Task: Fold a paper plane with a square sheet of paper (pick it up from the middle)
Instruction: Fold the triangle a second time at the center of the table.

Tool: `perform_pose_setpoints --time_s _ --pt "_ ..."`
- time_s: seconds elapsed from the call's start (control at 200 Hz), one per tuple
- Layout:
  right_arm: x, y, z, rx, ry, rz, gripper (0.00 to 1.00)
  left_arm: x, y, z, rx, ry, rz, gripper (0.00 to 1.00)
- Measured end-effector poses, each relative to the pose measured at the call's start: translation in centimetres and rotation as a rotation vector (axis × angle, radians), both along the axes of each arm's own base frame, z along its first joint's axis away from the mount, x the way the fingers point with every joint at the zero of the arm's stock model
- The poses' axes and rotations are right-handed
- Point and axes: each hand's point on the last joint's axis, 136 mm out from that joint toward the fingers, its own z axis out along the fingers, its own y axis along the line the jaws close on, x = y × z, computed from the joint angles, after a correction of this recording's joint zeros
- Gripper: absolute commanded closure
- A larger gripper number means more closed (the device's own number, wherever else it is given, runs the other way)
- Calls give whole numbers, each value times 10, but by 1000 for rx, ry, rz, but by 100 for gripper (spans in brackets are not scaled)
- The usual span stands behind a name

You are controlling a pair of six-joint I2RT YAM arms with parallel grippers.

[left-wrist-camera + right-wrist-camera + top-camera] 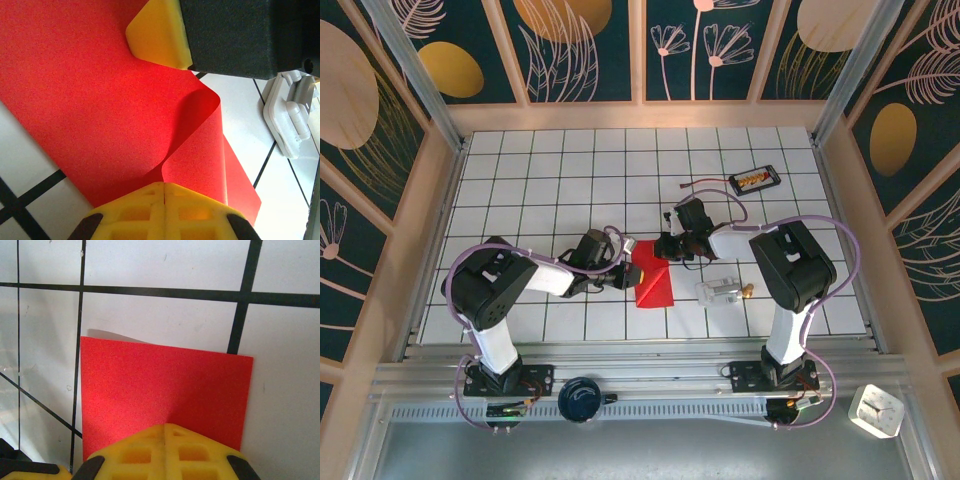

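White grid-tiled table walled by teal floral panels; the red square sheet of paper lies near the table's middle, with a clear plastic piece beside it and a black tray toward the far right corner. Left gripper and right gripper each have jaws together, pinched on the sheet's edge. Left wrist view shows it curling upward; right wrist view shows it flat.
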Motion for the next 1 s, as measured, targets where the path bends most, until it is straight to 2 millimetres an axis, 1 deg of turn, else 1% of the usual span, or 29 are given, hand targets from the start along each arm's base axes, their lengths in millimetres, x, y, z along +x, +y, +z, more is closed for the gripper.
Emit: perform_pose_setpoints --time_s 1.001 --pt "0 0 0 0 0 0 100 2 -2 -1 10 19 -2 100"
